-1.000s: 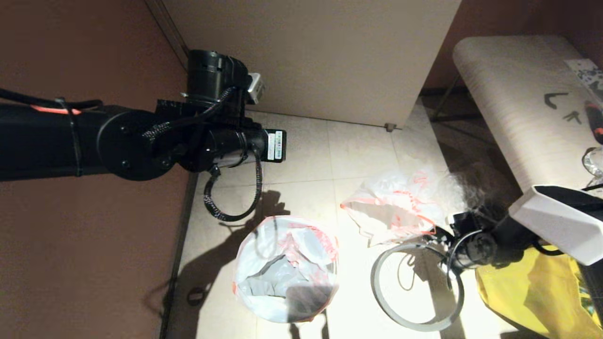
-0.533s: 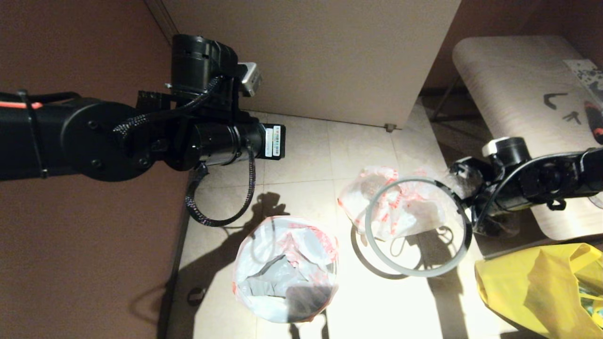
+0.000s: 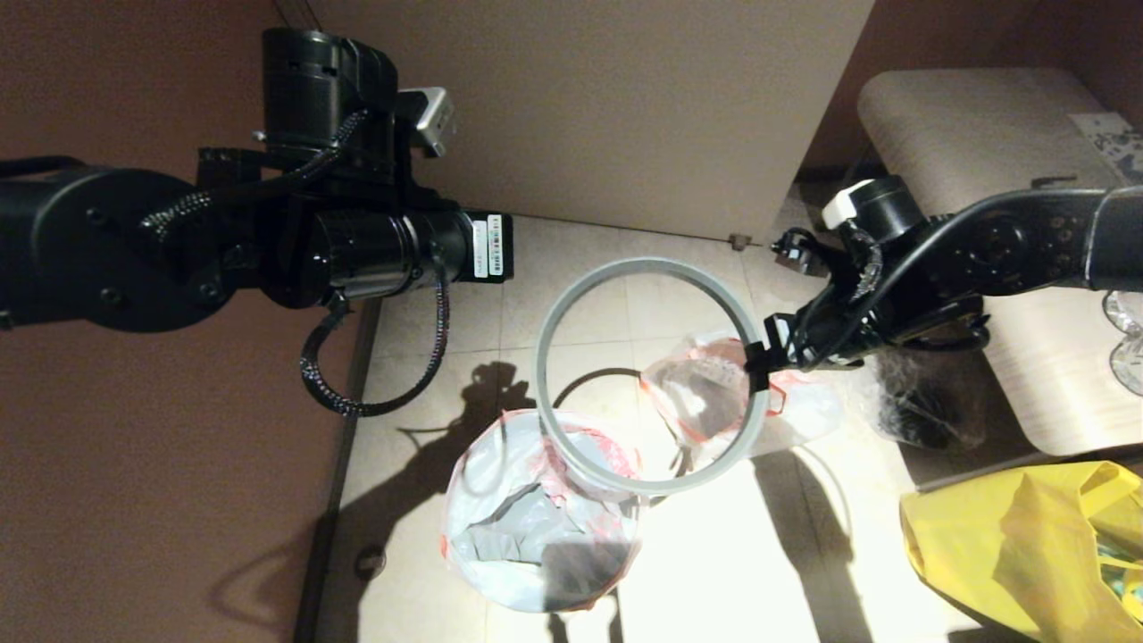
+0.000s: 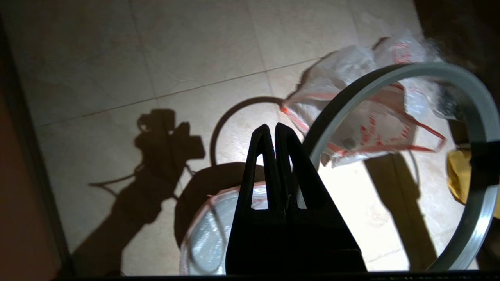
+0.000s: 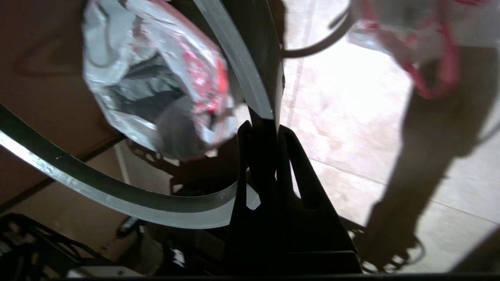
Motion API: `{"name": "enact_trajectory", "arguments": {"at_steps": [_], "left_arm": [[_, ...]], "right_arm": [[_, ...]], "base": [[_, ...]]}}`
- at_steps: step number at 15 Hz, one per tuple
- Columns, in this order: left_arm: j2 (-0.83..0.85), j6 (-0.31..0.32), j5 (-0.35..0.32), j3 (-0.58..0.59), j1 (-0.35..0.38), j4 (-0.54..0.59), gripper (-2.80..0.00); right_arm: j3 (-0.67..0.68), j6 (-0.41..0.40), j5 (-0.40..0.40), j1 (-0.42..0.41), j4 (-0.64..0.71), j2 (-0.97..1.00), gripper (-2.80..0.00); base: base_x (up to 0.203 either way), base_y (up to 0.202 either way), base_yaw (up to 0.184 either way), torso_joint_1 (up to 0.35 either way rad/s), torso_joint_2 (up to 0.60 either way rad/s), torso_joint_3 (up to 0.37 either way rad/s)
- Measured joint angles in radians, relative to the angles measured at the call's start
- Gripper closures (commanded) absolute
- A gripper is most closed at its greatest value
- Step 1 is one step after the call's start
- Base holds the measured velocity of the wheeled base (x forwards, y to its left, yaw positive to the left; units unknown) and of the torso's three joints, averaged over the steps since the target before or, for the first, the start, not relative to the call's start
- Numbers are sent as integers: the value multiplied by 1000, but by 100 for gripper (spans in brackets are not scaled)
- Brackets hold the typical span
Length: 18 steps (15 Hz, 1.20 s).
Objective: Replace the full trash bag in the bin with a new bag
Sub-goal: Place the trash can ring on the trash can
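Observation:
The bin [image 3: 580, 572] stands on the floor tiles at the lower middle, with the limp new bag [image 3: 500, 527] lining it and folded over its mouth. My right gripper [image 3: 759, 362] is shut on the grey rim ring [image 3: 546, 357] and holds it in the air, tilted, its near edge over the bin's far side. The right wrist view shows the right gripper [image 5: 262, 127] clamped on the ring's band [image 5: 242, 66]. The full trash bag [image 3: 804, 415] lies on the floor behind the ring. The left gripper [image 4: 272, 128] hangs shut and empty above the bin's far edge.
A big yellow bag [image 3: 1027, 545] lies at the lower right. A beige cabinet [image 3: 607, 107] stands behind, and a pale bench [image 3: 964, 161] at the right has clear crinkly wrap [image 3: 911, 402] below its edge. A brown wall [image 3: 134, 446] closes the left side.
My right gripper has lifted the rim ring off the floor and carried it up and left, from beside the yellow bag to above the bin's far side. The left arm rose a little.

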Motion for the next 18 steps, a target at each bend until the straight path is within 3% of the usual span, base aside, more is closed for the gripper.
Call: {"name": "enact_trajectory", "arguments": {"at_steps": [4,9,18], "left_arm": [[-8,0,1,-2,16,-2,0],[-12,1,1,-2,22,-1,0],[-13,3,3,0,20,-2,0]], "right_arm": [[-115,100,-109,135,22,133,0],[-192,103,-240,219,8,296,0],[-209,103,-247,292,-14,412,0]], "base": [[0,0,0,0,0,0],[0,0,0,0,0,0],[0,0,0,0,0,0]]}}
